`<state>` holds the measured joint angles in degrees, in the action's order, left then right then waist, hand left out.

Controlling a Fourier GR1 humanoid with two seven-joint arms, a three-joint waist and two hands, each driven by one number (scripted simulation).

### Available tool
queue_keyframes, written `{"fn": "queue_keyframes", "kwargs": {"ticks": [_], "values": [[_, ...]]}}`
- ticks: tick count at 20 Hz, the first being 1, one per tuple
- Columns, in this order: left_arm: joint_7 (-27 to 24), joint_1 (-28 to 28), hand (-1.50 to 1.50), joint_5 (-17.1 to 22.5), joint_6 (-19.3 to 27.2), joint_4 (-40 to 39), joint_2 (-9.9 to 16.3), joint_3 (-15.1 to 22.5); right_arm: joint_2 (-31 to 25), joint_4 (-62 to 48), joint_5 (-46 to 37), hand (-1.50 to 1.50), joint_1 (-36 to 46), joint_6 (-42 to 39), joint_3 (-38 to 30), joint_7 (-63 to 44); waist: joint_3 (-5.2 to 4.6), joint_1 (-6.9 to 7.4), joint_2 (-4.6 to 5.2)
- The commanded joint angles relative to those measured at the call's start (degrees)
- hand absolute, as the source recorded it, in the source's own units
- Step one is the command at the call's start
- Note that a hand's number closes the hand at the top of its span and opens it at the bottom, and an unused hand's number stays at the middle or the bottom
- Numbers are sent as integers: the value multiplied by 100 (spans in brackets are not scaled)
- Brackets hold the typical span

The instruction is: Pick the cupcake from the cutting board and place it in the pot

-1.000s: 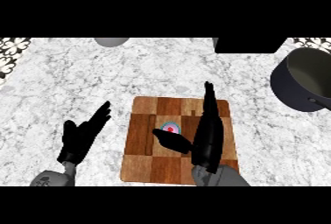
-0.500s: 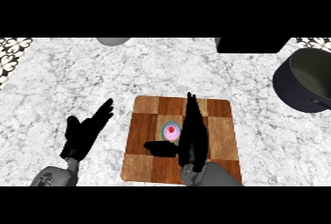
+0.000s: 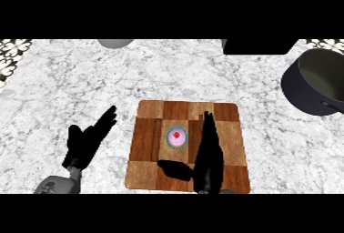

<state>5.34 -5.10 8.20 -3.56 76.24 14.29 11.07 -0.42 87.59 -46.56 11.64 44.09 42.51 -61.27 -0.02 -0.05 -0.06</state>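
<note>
Cupcake [image 3: 177,137] sits upright on the cutting board [image 3: 151,136], about mid-board, pink icing with a red dot on top, teal wrapper rim showing. Nothing holds it.

Right hand [image 3: 207,159] over the board's near half, just to the right of the cupcake; fingers straight and stretched toward the far edge, thumb [image 3: 173,168] splayed left across the board's near part. Hand spread wide, holding nothing; contact with the cupcake cannot be told from this angle.

Left hand [image 3: 87,141] at the desk's near-left, off the board's left edge, fingers straight and relaxed, pointing far-right. Resting, holding nothing.

Cutting board lies on the marble desk [image 3: 80,82] near its front edge, roughly centred.

Pot [image 3: 319,84], dark and with its inside open to view, stands toward the far-right edge, well apart from the board
</note>
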Motion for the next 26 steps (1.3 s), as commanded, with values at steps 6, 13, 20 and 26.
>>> {"fn": "queue_keyframes", "kwargs": {"ticks": [6,13,20,26], "values": [[371,-91,0,-206,59,193,-174,-31,41,-299,1599,-150,-70,1062,-56,1665,8,44,19],[-218,43,0,-191,-341,-214,5,-318,41,-557,3338,-150,-268,1364,-268,3412,7,35,24],[361,-114,0,-261,-157,302,-304,-276,42,-1453,5706,-150,-54,1353,-317,5544,10,60,22],[392,-237,0,-458,-66,173,-444,-194,41,-2963,6402,150,698,1345,132,6632,14,134,41]]}}
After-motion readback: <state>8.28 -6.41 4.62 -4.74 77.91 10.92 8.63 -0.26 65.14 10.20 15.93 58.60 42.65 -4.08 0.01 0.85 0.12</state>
